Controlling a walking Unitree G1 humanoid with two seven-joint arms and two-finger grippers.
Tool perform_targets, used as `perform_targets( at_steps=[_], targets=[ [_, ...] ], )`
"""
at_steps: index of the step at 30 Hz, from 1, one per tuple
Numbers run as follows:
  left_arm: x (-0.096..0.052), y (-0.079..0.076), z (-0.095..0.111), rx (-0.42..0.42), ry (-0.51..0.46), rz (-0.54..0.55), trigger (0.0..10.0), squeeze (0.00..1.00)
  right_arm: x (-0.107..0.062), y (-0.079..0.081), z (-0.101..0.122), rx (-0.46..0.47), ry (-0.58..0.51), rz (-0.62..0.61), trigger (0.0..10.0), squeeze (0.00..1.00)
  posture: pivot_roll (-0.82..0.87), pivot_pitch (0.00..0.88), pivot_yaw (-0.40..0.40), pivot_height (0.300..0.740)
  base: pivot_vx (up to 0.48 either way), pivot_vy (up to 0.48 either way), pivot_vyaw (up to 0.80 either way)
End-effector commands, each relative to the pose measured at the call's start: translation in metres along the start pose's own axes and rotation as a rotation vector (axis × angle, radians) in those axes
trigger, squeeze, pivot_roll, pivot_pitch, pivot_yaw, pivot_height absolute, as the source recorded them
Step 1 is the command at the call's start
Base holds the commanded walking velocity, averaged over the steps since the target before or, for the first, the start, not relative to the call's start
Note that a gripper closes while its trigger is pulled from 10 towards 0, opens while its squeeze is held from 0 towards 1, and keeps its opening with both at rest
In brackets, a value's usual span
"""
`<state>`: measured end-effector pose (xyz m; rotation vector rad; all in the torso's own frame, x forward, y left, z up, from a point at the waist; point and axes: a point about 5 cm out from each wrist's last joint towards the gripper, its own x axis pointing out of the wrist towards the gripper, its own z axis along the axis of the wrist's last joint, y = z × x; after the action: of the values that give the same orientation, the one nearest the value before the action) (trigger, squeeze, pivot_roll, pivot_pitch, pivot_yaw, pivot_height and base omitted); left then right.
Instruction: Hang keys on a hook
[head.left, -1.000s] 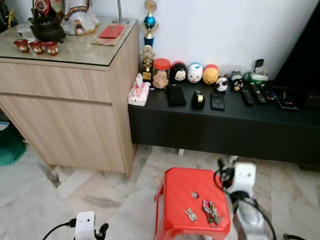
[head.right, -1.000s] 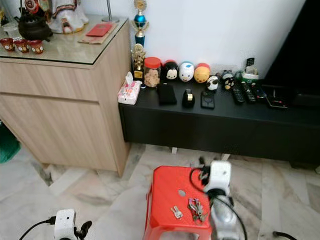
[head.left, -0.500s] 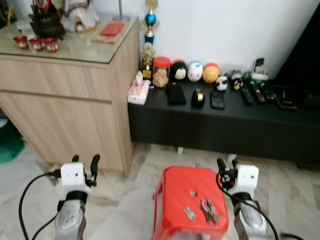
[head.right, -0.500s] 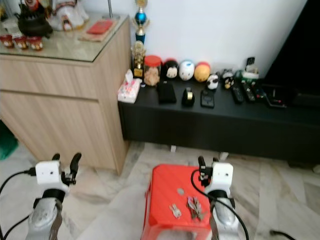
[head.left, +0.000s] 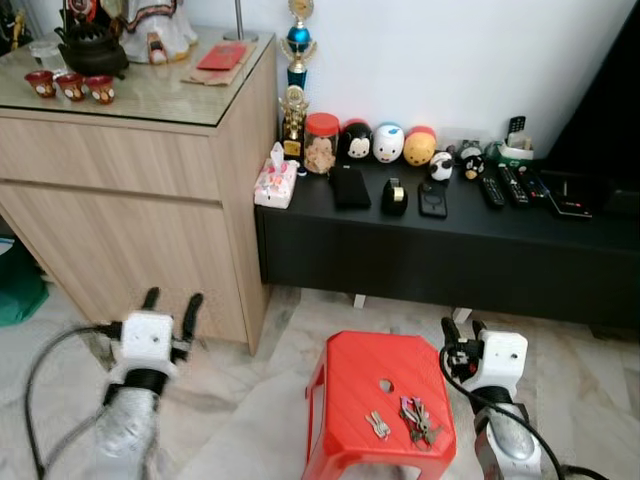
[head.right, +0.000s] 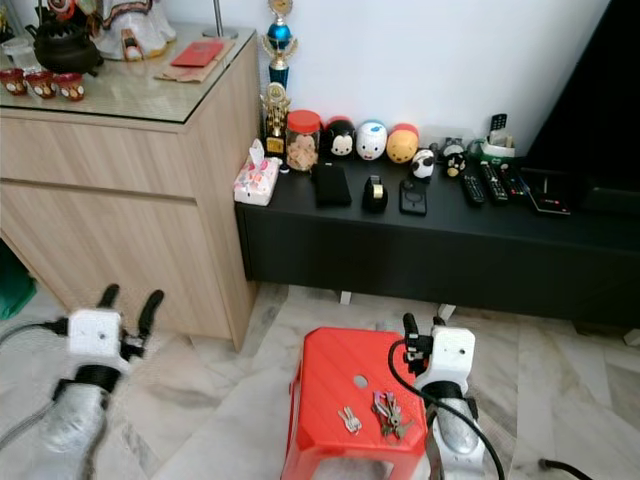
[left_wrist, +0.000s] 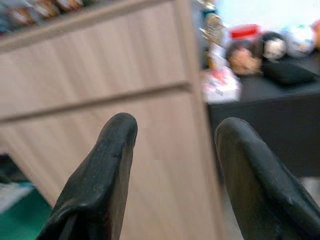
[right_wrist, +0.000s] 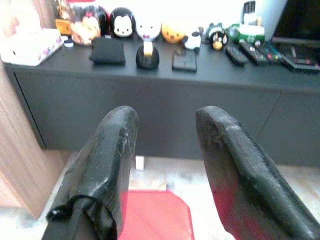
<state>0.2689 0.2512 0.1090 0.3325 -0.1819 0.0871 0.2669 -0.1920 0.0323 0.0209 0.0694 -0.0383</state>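
Keys (head.left: 421, 421) lie on red stool (head.left: 352, 382). Left tool (head.left: 171, 303) and right tool (head.left: 461, 328) raised, fingers parted, empty.

You have both silver arms raised forward with wrists level, the left gripper (head.left: 171, 300) and the right gripper (head.left: 462, 328) each pointing ahead and upward, black fingers (left_wrist: 107, 165) parted with nothing held between them.
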Motion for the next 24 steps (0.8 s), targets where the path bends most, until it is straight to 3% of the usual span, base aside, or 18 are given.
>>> perform_targets(
  at_steps=[1,3,6,9,11,17,24],
  targets=[
    [0.005,0.004,0.007,-0.082,-0.002,0.04,10.0,0.0,0.005,0.001,0.007,0.0,-0.013,0.009,10.0,0.0,0.01,0.0,-0.078,0.74,0.0,0.0,0.0],
    [0.006,0.004,0.009,-0.141,-0.003,0.058,10.0,0.0,0.006,0.003,0.009,-0.008,-0.019,0.023,10.0,0.0,0.02,0.0,-0.084,0.74,0.0,0.0,0.0],
    [0.002,-0.008,0.013,-0.177,-0.007,0.024,10.0,0.0,0.008,0.005,0.011,-0.006,-0.027,0.026,10.0,0.0,0.02,0.0,-0.092,0.74,0.0,0.0,0.0],
    [-0.012,-0.028,0.012,-0.209,0.021,-0.026,10.0,0.0,0.006,0.01,0.011,-0.002,-0.017,0.043,10.0,0.0,0.02,0.0,-0.095,0.74,0.0,0.0,0.0],
    [-0.016,-0.031,0.01,-0.216,0.033,-0.029,10.0,0.0,0.006,0.01,0.011,-0.001,-0.014,0.044,10.0,0.0,0.03,0.0,-0.096,0.74,0.0,0.0,0.0],
    [-0.023,-0.034,0.003,-0.244,0.086,-0.032,10.0,0.0,0.003,0.01,0.009,0.003,-0.005,0.04,10.0,0.0,0.02,0.0,-0.091,0.74,0.0,0.0,0.0],
    [-0.019,-0.029,0.008,-0.238,0.082,-0.019,10.0,0.0,0.003,0.01,0.01,0.0,0.002,0.048,10.0,0.0,0.02,0.0,-0.09,0.74,0.0,0.0,0.0]
  ],
)
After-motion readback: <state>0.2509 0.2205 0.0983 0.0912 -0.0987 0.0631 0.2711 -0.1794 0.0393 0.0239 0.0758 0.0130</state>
